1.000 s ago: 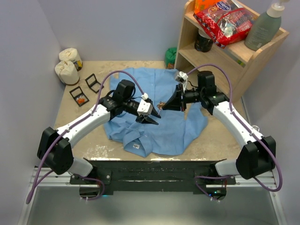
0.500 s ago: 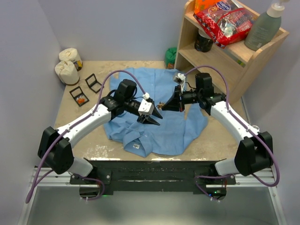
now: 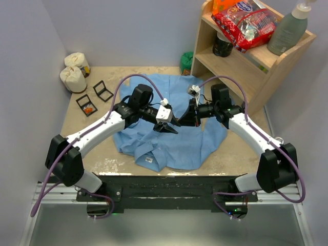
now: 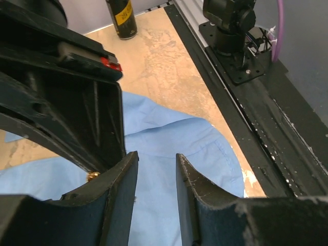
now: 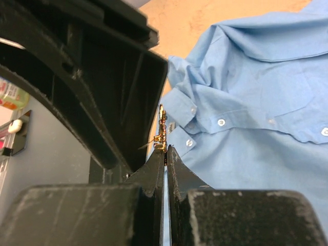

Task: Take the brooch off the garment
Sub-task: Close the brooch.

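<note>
Light-blue garment [image 3: 179,146] spread on the worktop [image 3: 74,115], right gripper [image 5: 165,151] jaws clamped on the gold brooch [image 5: 162,130] above the shirt's middle, left gripper [image 4: 156,164] jaws slightly apart, now shifted right, nearly meeting it.

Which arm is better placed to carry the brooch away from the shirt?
Right, probably: the right gripper is shut on the gold brooch at its fingertips, over the light-blue shirt. The left gripper is open beside it, with only fabric visible between its fingers.
</note>
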Tool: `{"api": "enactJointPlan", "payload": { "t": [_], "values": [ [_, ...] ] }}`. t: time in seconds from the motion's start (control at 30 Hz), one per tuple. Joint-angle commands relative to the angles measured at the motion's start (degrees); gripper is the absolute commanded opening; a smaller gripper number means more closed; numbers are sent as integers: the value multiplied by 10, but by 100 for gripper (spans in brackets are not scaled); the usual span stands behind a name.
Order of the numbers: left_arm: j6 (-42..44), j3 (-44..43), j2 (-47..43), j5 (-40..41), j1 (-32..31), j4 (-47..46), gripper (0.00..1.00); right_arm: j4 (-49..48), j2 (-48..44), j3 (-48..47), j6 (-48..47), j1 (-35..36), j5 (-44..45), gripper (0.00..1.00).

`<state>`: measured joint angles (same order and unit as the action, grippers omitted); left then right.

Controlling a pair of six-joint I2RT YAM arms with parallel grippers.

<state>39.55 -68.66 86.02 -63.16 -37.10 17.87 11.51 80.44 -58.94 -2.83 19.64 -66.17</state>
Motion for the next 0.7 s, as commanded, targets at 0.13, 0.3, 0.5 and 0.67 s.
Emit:
{"api": "enactJointPlan", "payload": {
  "t": [0.13,0.3,0.5,0.67],
  "values": [
    [-4,-12,3,20,0,-14,41,31,-37,13,-17,5,-42,0],
    [7,-2,0,22,0,-8,41,44,-18,28,-20,5,-64,0],
    [10,5,9,25,0,-10,41,36,12,34,-11,4,-91,0],
    [11,6,21,29,0,-13,40,32,50,42,-10,4,-113,0]
  ]
}}
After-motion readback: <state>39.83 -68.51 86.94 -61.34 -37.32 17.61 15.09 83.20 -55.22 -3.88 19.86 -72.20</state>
